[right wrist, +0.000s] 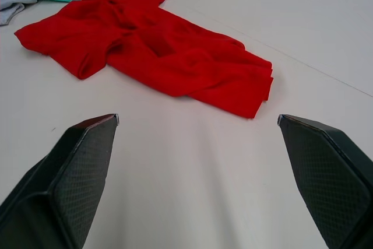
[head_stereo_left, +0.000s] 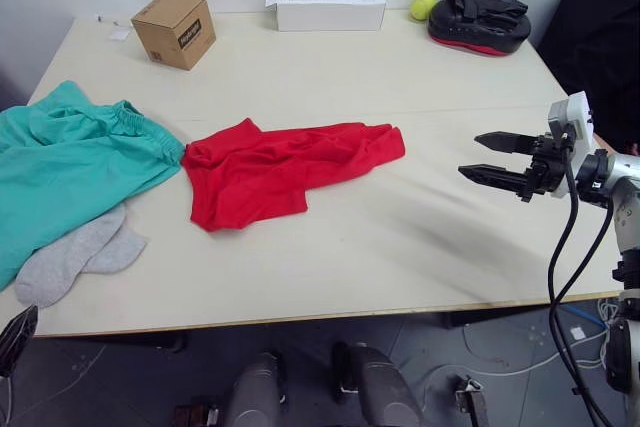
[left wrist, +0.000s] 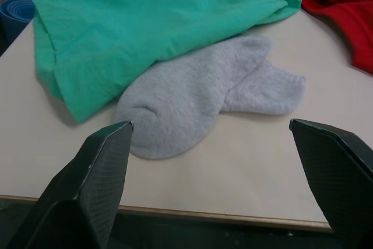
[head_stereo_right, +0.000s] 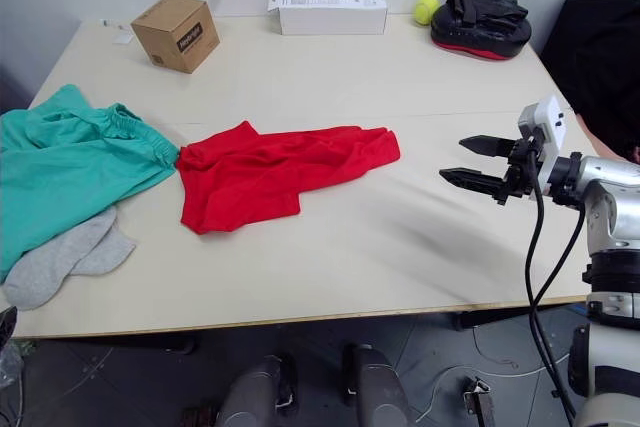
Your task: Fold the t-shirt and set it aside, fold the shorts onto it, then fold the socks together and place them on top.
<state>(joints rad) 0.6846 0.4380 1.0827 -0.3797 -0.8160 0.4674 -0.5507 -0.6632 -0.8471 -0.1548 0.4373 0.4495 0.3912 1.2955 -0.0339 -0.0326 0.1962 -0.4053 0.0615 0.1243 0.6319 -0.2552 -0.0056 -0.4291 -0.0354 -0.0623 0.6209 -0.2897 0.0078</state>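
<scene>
On the table [head_stereo_left: 400, 247], near its centre, lies the t-shirt [head_stereo_left: 275, 172], crumpled and partly folded; its long axis runs from about 8 o'clock to 2 o'clock, the narrower end toward 2 o'clock. No neck band or chest print can be made out among the folds. At 9 o'clock from it, touching its edge, lie the shorts [head_stereo_left: 70, 162], gathered waistband toward the t-shirt; their far side is cut off by the edge of the head views. The socks [head_stereo_left: 75, 252] lie at 8 o'clock from the t-shirt, overlapping each other, their upper ends hidden under the shorts' hem. Toes point toward the near table edge. The right gripper [head_stereo_left: 492, 157] hovers above the table at 3 o'clock from the t-shirt, well apart from it, fingers spread wide and holding nothing, tips pointing toward the garment. The left gripper [left wrist: 213, 126] is also spread wide and empty, facing the socks from just off the near edge. Along the far edge stand a cardboard box [head_stereo_left: 174, 29], a white box [head_stereo_left: 325, 7], a tennis ball [head_stereo_left: 423, 4] and a black-and-red pad [head_stereo_left: 480, 19].
</scene>
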